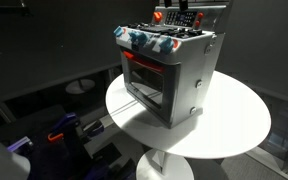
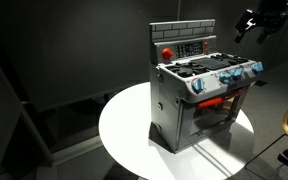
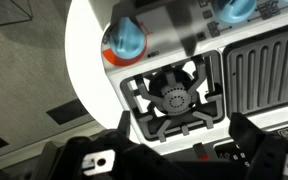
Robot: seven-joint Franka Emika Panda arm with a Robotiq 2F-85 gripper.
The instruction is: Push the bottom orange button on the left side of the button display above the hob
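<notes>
Dark room; toy cooker [image 2: 199, 100] centred on the white tabletop [image 2: 124, 135]. Approach step: gripper [image 3: 174, 150], spread wide, hovers above the hob [image 3: 174, 95]. The next move probably needs a fine press on the bottom orange button [image 2: 167, 53], at the right of the button display [image 2: 189, 47].

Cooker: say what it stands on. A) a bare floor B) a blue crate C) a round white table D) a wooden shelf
C: in both exterior views the cooker stands on a round white table.
</notes>
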